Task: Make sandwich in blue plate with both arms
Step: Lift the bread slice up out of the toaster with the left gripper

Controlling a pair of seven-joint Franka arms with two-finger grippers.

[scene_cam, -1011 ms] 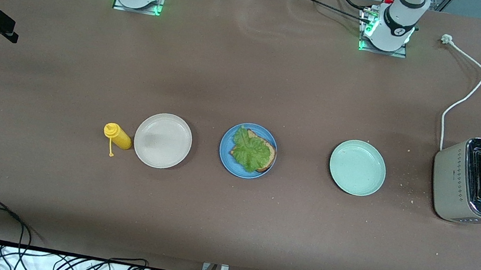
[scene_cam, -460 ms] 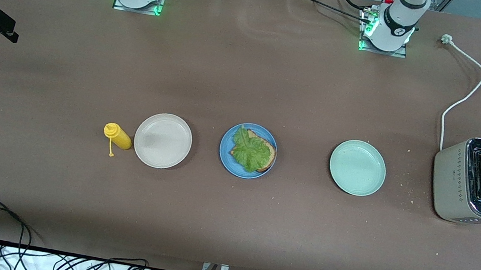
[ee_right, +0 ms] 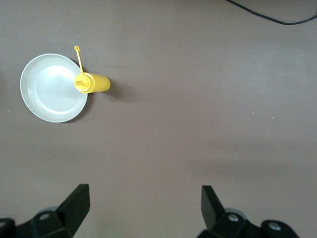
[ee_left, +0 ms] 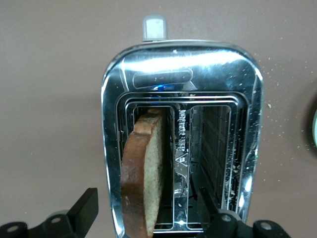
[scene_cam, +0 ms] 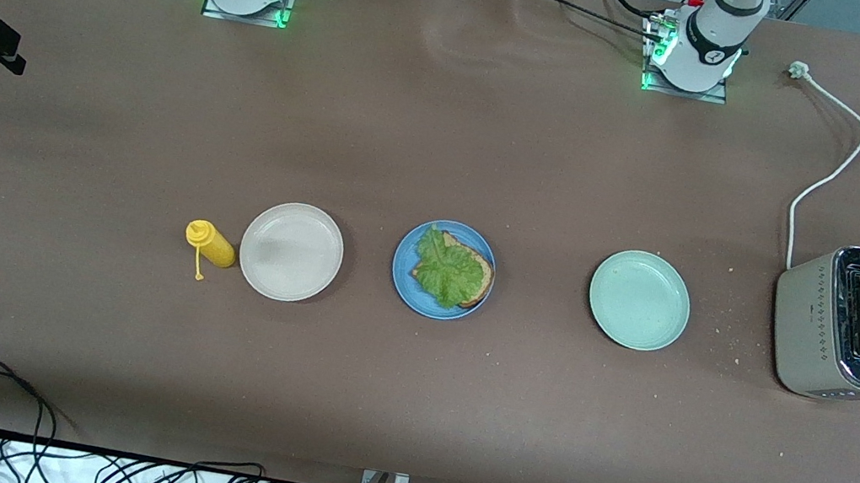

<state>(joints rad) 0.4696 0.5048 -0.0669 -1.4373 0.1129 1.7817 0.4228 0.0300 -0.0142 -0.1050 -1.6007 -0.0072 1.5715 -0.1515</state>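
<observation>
The sandwich (scene_cam: 453, 270) is only half built: one bread slice with a lettuce leaf (scene_cam: 447, 268) on top, sitting on the blue plate (scene_cam: 402, 267) mid-table, between the beige plate (scene_cam: 291, 251) and the pale green plate (scene_cam: 639, 300). The second bread slice (ee_left: 143, 173) stands upright in a slot of the toaster (ee_left: 181, 69) at the left arm's end. The left gripper (ee_left: 153, 215) is right over it, fingers either side of the slice, not visibly squeezing. The right gripper (ee_right: 143, 206) waits spread wide above bare table near the yellow mustard bottle (ee_right: 92, 83).
</observation>
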